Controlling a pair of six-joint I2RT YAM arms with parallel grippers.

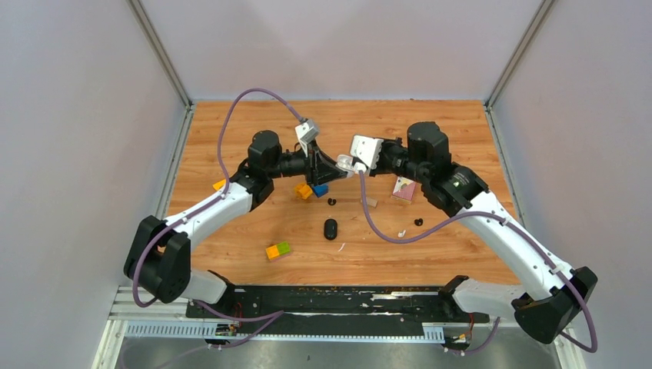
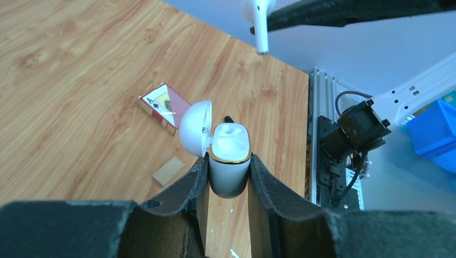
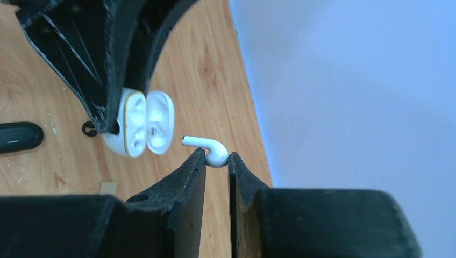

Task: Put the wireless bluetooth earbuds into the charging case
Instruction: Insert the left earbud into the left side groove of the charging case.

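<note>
My left gripper is shut on the lower body of a white charging case, held in the air. Its lid is swung open, and both sockets look empty. My right gripper is shut on a white stemmed earbud by its head. The stem points at the case a short gap away. From the left wrist, that earbud hangs above the case. On the table lie another white earbud and two black earbuds. The grippers meet at mid-table.
A black oval case lies in front of the arms. Toy blocks sit under the left arm, at the left and near the front. A card pack and a small wood chip lie below the right arm.
</note>
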